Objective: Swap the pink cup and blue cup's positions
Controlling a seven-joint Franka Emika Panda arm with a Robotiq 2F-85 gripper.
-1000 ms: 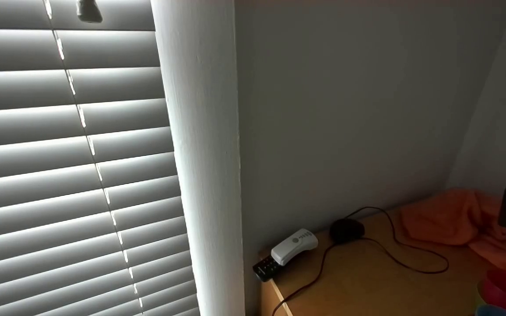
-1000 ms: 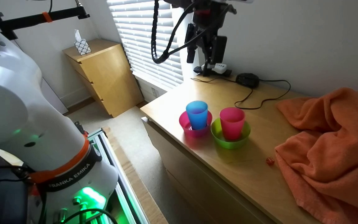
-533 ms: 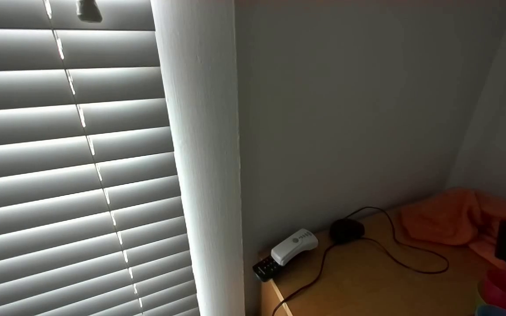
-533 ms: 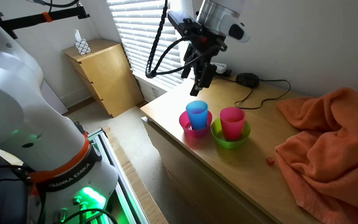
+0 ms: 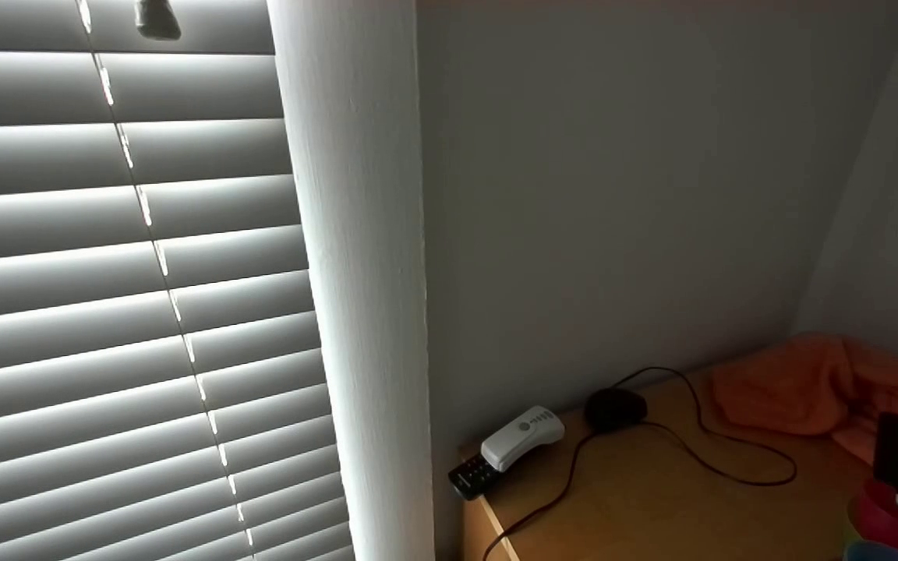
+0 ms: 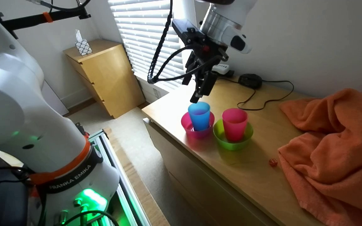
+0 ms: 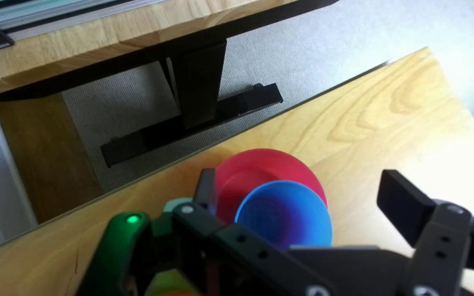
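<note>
Near the edge of the table facing the arm, the blue cup, the pink cup, the pink bowl and the green bowl are showing smooth plastic with a soft sheen. The table is showing satiny, grained wood, glaring toward its edge by the blinds. At the corner there against the matt wall, the white remote is showing smooth plastic. Toward the opposite end, the orange cloth is lying in soft, matt folds. The fingers are looking matt black; above, a metal collar is shining, the arm's white shell gleaming.
</note>
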